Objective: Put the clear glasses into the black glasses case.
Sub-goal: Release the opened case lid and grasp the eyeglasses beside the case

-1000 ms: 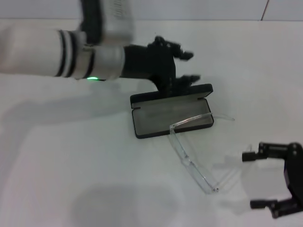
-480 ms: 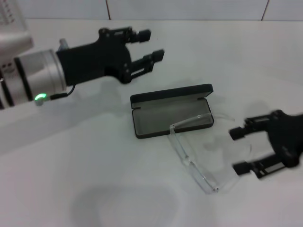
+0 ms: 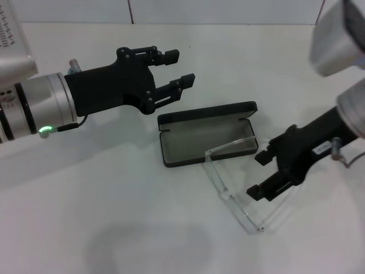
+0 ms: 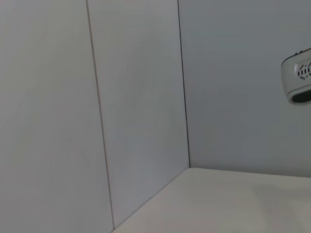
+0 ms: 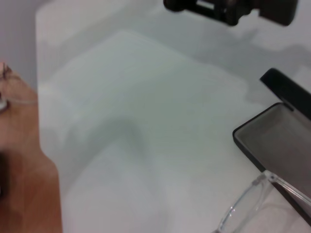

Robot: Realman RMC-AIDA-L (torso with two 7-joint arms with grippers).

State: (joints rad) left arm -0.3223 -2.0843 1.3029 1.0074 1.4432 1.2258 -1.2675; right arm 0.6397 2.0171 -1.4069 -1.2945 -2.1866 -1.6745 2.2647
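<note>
Clear glasses btwn open right pincer & black glasses case.

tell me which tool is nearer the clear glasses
Right. The right tool hovers open just beside the clear glasses; the left tool hangs open beyond the black glasses case.

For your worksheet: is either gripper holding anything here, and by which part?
Nothing is held. The left gripper and right gripper are both open and empty.
</note>
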